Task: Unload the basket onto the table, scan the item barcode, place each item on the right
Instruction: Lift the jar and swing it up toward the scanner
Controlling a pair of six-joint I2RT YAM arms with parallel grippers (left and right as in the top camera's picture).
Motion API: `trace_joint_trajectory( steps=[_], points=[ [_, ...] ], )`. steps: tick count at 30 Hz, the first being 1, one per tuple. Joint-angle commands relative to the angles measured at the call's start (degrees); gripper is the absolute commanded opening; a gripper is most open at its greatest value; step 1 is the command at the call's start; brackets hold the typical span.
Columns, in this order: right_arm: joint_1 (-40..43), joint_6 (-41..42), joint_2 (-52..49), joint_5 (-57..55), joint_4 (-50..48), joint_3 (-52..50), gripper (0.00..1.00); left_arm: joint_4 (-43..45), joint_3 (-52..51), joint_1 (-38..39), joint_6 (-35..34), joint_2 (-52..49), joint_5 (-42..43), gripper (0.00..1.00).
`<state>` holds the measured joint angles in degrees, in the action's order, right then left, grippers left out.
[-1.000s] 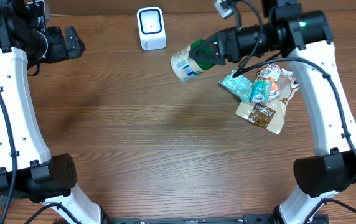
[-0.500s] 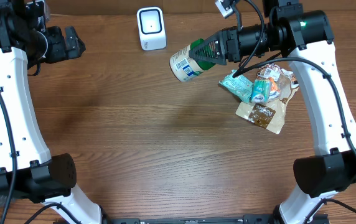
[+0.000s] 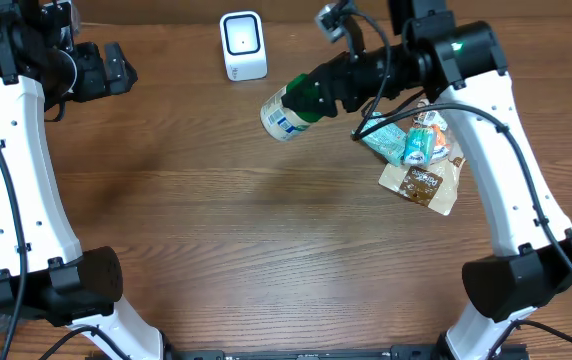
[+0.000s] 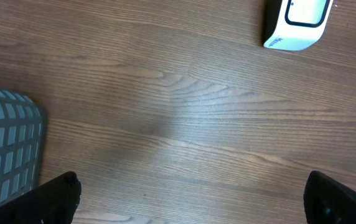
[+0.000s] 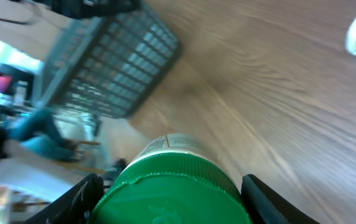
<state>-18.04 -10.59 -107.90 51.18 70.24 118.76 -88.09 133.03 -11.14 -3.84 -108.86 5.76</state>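
Above the bench (image 3: pixel 266 230), just below and right of the scanner (image 3: pixel 243 45), the green-capped bottle (image 3: pixel 284 108) is held clear of the surface, clamped at its cap by the right gripper (image 3: pixel 314 90). Compared with a second ago, the bottle is shifted left toward the scanner and turned, label end leading. Barcode presentation is judged under way; no read is confirmed. The left gripper (image 3: pixel 116 68) is held wide apart, empty, well away. Packets (image 3: pixel 421 150) lie heaped at right.
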Motion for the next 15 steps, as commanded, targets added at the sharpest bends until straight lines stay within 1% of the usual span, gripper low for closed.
trace_joint_trajectory(
  steps=[1, 10, 15],
  points=[
    [-2.64, -0.39, 1.40, -11.04, -1.36, 1.22, 0.54, 0.07, 1.22, -0.09, 1.29, 1.33, -0.37, 1.00],
    [-9.92, -0.94, 0.39, -36.54, -6.73, 1.20, 0.54, 0.07, 1.22, -0.09, 1.29, 1.33, -0.37, 1.00],
    [-11.78, -8.44, -2.78, -40.72, -13.22, 1.20, 0.49, 0.09, 1.22, -0.09, 1.29, 1.33, -0.37, 1.00]
  ],
)
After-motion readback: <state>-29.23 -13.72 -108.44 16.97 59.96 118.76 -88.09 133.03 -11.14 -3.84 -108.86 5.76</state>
